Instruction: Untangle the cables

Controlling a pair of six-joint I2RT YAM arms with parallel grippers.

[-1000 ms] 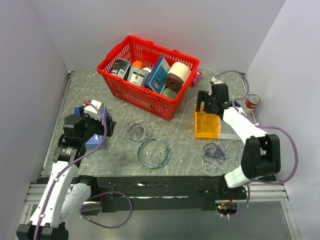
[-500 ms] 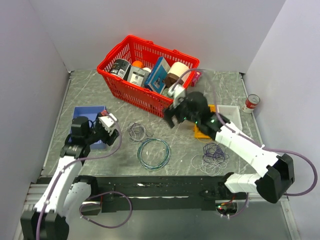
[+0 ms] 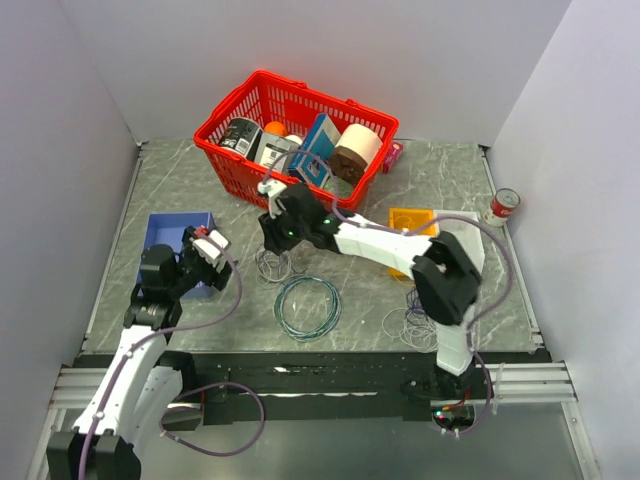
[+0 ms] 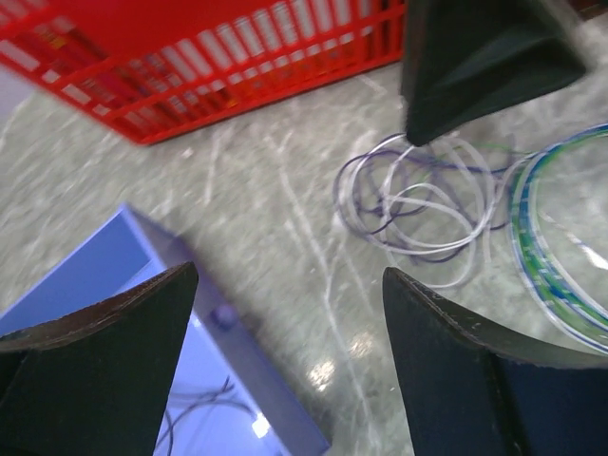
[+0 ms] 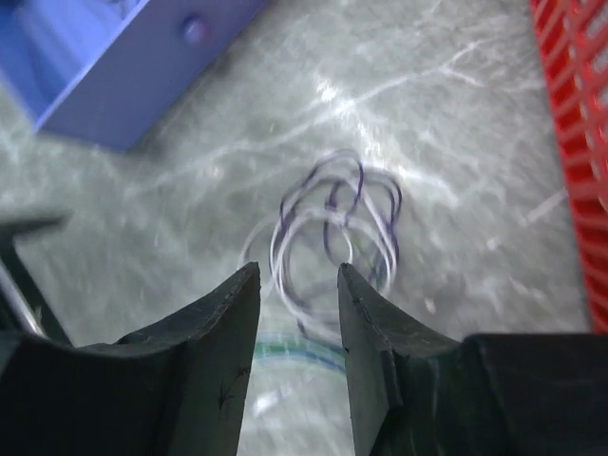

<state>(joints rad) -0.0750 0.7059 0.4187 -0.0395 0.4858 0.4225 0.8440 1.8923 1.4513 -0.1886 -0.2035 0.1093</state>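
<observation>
A small tangle of thin purple, white and black cables (image 3: 275, 264) (image 4: 418, 204) (image 5: 332, 223) lies on the table in front of the red basket. My right gripper (image 3: 276, 228) (image 5: 297, 275) hovers just over it, jaws narrowed but apart, nothing between them. My left gripper (image 3: 207, 246) (image 4: 290, 275) stands wide open and empty at the right edge of the blue tray (image 3: 170, 228) (image 4: 142, 304). A few thin dark cables (image 4: 195, 410) lie in that tray. A second, larger tangle (image 3: 428, 312) lies at the front right.
A teal-green ring of cable (image 3: 308, 307) (image 4: 560, 247) (image 5: 294, 347) lies just in front of the small tangle. The red basket (image 3: 232, 170) full of goods stands behind. An orange bin (image 3: 412, 222), a white bin and a can (image 3: 505, 204) stand at the right.
My right arm swung from the orange bin across to the left, over the small tangle, and its jaws narrowed. My left gripper moved down a little at the right edge of the blue tray.
</observation>
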